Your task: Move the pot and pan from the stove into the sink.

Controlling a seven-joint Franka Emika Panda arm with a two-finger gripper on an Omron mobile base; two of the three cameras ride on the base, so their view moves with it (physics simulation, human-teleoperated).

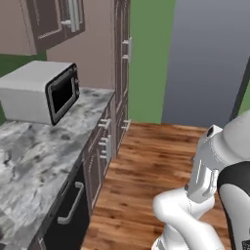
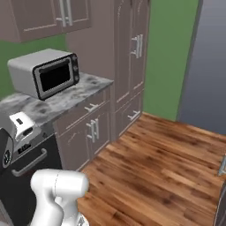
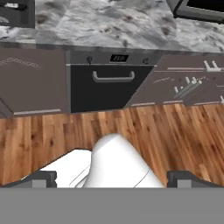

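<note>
— Kitchen first: what lies ahead?

— Grey marbled desk (image 1: pixel 34 146) along the left, over brown cabinets (image 2: pixel 92 128) with silver handles. Wood floor (image 1: pixel 156 161) beside it, running back to a green wall (image 1: pixel 151 49) and a flat grey panel (image 1: pixel 210 58).

— On the desk?

— Microwave (image 1: pixel 44 93), grey with a black door, standing at the far end near a tall cabinet (image 2: pixel 132 57). More wall cabinets (image 1: pixel 49 19) above it.

— Below the desk?

— Black dishwasher (image 3: pixel 105 92) with a curved silver handle, set between brown cabinet fronts. Seen head-on from the hand view, with floor planks in front of it.

— And the gripper?

— Gripper (image 3: pixel 113 180) spread wide, holding nothing. Dark fingertips (image 3: pixel 41 178) far apart at the bottom corners of the hand view, well away from the desk and pointed toward the dishwasher front.

— Arm?

— White, with dark joints, rising at the lower right of the left base view, over the floor.

— Stove, sink, pot, pan?

— Hard to say. Dark inset (image 3: pixel 15 13) in the desk, left of the dishwasher, cut off by the top-left corner of the hand view, with a pale shape inside. Cannot tell whether stove or sink, nor what the pale shape is.
</note>
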